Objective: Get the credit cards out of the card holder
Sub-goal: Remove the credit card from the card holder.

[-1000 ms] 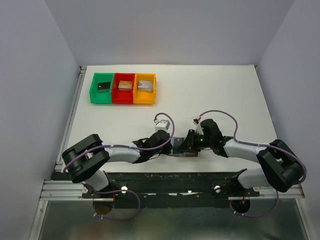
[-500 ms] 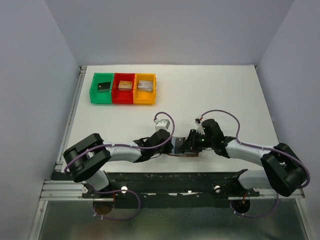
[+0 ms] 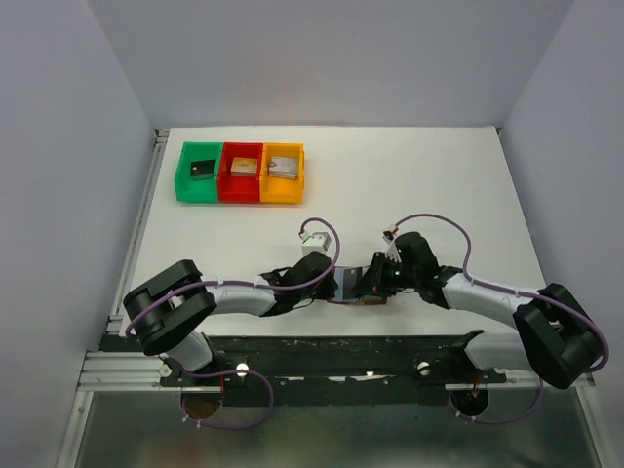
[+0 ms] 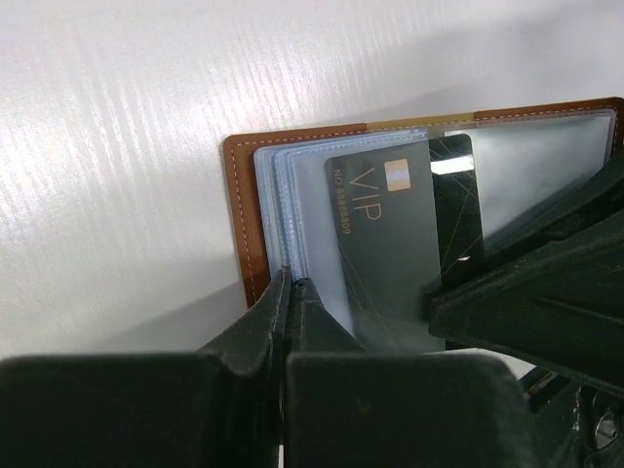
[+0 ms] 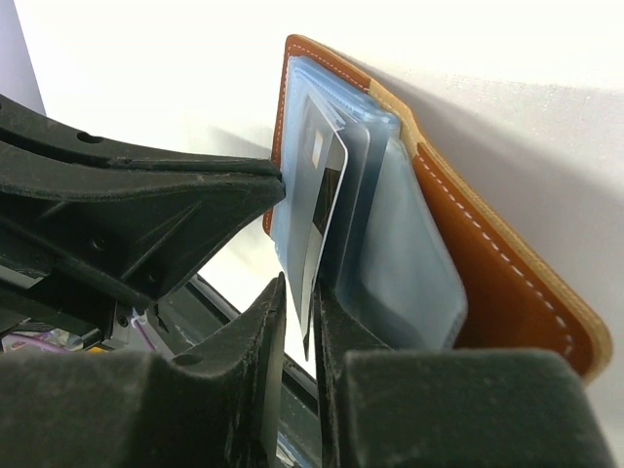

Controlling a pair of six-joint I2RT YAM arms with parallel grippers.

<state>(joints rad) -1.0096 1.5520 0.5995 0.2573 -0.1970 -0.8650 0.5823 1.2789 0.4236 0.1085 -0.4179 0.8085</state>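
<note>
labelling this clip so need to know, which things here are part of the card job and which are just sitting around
In the job:
card holder
black card, partly out of its sleeve
left claw, clamping the card holder
right claw, around the black card's edge

Lying about:
green bin, red bin, orange bin, each holding a small block

Top view: coloured bins (image 3: 240, 172) occupied the upper left of the table (image 3: 439, 175); left gripper (image 3: 331, 287) and right gripper (image 3: 363, 284) crowded the lower centre (over the card holder (image 4: 239, 195)); the upper right was passable.
</note>
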